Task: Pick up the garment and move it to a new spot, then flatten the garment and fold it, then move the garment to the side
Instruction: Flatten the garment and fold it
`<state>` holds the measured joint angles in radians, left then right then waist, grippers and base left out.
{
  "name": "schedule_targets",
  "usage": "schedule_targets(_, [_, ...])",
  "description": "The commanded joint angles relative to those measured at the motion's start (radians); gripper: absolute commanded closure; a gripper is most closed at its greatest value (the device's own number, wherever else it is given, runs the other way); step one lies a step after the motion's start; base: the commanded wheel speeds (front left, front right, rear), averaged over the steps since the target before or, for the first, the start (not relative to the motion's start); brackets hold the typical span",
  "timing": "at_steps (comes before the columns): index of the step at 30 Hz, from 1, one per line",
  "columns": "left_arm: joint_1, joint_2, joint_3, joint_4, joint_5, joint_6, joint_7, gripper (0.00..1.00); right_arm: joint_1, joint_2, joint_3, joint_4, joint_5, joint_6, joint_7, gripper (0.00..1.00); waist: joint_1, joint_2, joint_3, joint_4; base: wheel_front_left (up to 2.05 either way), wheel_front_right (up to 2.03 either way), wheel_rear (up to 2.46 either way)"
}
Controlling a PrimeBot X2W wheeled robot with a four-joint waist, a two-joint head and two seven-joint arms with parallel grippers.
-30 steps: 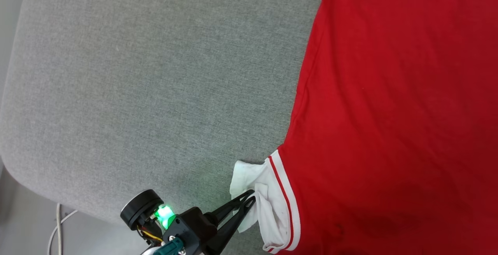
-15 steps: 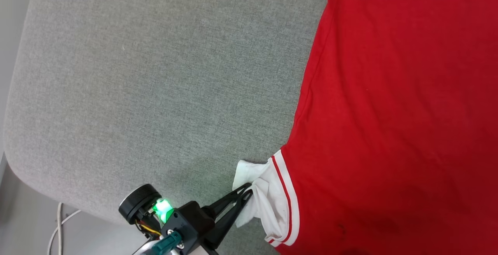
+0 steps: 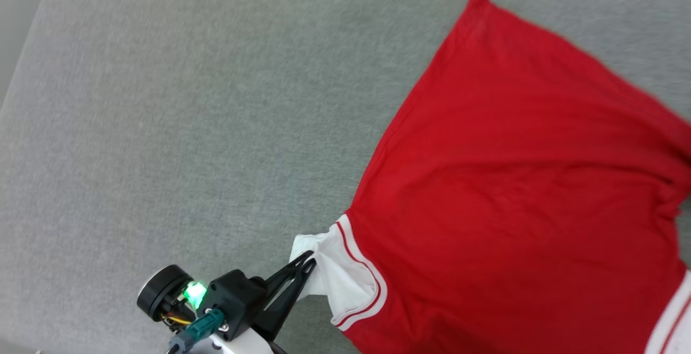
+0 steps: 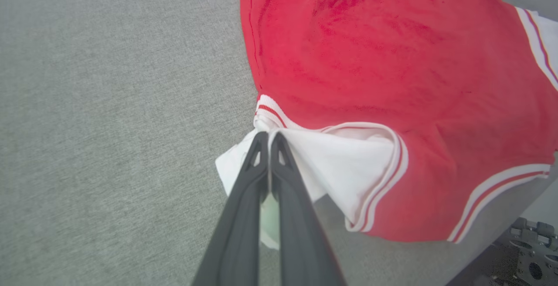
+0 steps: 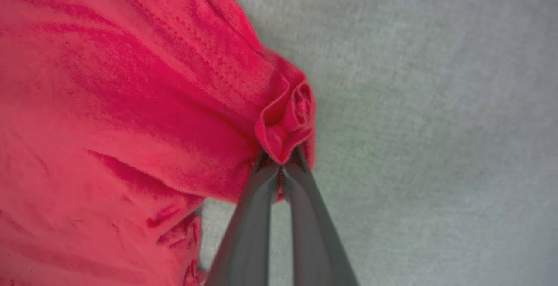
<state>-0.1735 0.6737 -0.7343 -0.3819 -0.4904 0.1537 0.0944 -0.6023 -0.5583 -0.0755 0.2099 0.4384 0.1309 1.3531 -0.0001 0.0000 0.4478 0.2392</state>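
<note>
1 garment (image 3: pixel 513 181). 2 white sleeves (image 3: pixel 340 284), the second seemingly cut off at the frame edge. 2 tools: left tool (image 3: pixel 310 258), right tool (image 5: pixel 281 166). 1 grey fabric surface (image 3: pixel 162 127).

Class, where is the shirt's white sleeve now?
In the head view the white sleeve sits lower middle, pinched by the left gripper, at the left edge of the red shirt.
</note>
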Motion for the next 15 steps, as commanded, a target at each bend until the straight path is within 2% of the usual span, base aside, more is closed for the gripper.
schedule_targets(1, [0.01, 0.001, 0.007, 0.006, -0.008, 0.007, -0.006, 1.0, 0.058, 0.002, 0.009, 0.001, 0.01, 0.0, 0.002, 1.0, 0.0001, 0.0, -0.071, -0.065, 0.0, 0.0, 0.0])
schedule_targets(4, [0.036, 0.014, 0.018, 0.025, -0.027, 0.015, -0.016, 1.0, 0.184, 0.008, 0.012, -0.066, 0.064, 0.0, -0.011, 1.0, 0.0001, 0.0, -0.132, -0.113, 0.0, 0.0, 0.0])
schedule_targets(15, [0.104, 0.026, 0.042, 0.078, -0.076, 0.039, -0.057, 1.0, 0.461, 0.031, 0.019, -0.197, 0.141, 0.0, -0.056, 1.0, 0.0001, 0.0, -0.244, -0.205, 0.0, 0.0, 0.0])
